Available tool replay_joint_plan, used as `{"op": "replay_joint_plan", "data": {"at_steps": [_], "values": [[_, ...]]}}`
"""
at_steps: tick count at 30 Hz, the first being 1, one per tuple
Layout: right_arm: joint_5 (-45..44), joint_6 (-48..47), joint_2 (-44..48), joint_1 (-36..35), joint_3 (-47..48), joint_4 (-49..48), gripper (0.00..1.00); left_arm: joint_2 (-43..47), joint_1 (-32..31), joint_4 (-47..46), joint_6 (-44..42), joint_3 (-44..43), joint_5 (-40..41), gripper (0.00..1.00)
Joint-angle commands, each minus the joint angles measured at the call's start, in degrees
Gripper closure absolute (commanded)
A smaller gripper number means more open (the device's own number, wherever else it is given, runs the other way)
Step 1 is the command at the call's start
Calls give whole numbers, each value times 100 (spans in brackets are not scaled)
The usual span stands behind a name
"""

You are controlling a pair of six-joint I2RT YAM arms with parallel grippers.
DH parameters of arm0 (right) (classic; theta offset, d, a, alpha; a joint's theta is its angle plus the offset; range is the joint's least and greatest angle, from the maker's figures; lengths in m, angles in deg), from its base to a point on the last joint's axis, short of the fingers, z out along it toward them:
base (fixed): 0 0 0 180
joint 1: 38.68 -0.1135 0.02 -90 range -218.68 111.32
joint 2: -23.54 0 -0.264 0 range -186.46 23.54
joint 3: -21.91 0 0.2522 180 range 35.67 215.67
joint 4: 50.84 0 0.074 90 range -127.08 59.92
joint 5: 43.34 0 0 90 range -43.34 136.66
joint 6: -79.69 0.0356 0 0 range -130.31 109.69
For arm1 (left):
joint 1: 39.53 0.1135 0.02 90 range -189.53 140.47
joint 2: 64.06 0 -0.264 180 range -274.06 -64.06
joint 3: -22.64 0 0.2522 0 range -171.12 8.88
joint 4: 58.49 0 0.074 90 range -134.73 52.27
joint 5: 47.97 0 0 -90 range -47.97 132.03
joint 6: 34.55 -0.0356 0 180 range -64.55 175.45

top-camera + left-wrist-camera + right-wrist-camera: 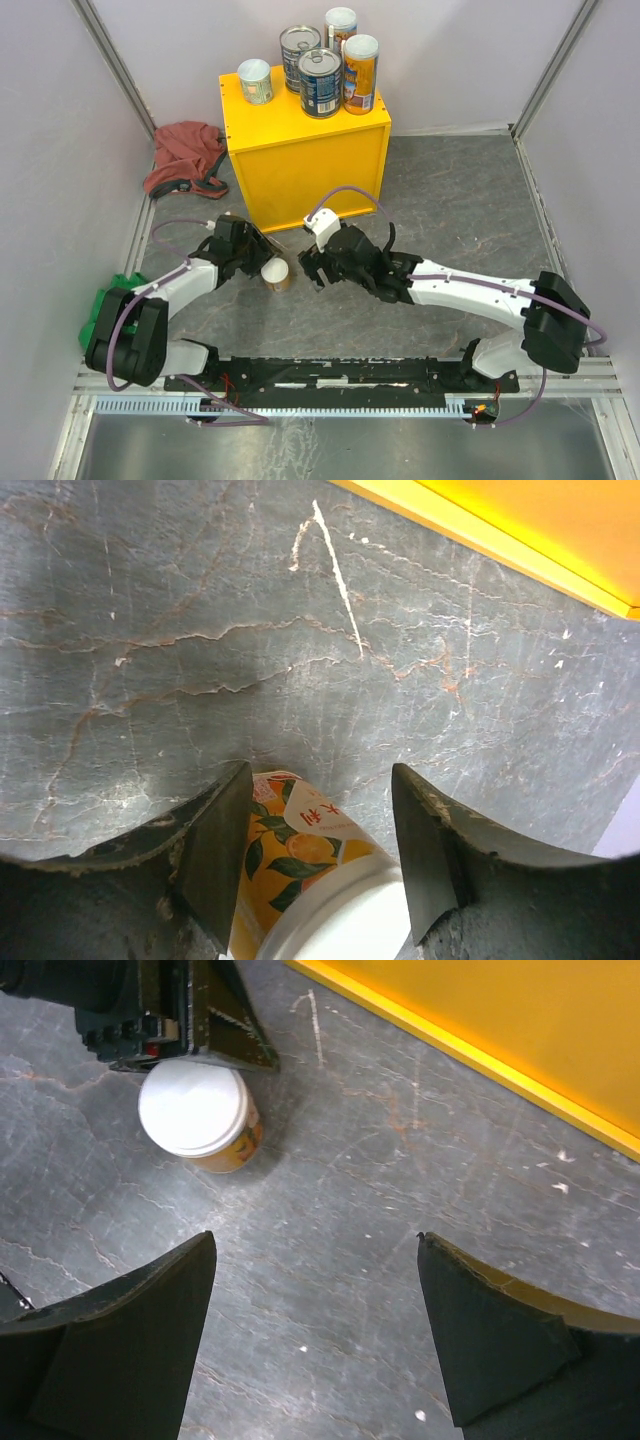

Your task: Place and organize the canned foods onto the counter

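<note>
Desk (pixel 450 200): grey veined slab beneath both arms.
Yellow box (pixel 305 165): flat-topped cube just beyond both end effectors, carrying five cans on top.
Left end effector (pixel 320 775): open around the sixth can, one finger at each side of its label.
Right end effector (pixel 315 1245): jaws wide apart with nothing between them; the sixth can sits ahead and to its left.
Wide tins (pixel 320 82): two, silver-topped and blue-labelled, on the box top, above and well beyond both end effectors.
Tall orange cans (pixel 360 73): two, white-lidded, just beside the tins.
Short can (pixel 254 81): white-lidded, at the left end of the box top.
Sixth can (pixel 276 275): short, white lid, orange-fruit label, upright on the desk between the left fingers. Judged light, rigid and smooth-sided, so liable to slip. Best taken across the label at mid-height and kept upright, not gripped by the lid.
</note>
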Motion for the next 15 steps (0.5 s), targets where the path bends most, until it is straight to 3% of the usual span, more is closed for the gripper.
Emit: {"op": "replay_joint_plan", "data": {"at_steps": [1,15], "values": [[-2,126,-152,-284,-119,-735,10,475,-26,-339,139,20,93,35],[-516,564,-905,-850,-471,-1897,7,2344,-19,468,274,326,1977,27]]}}
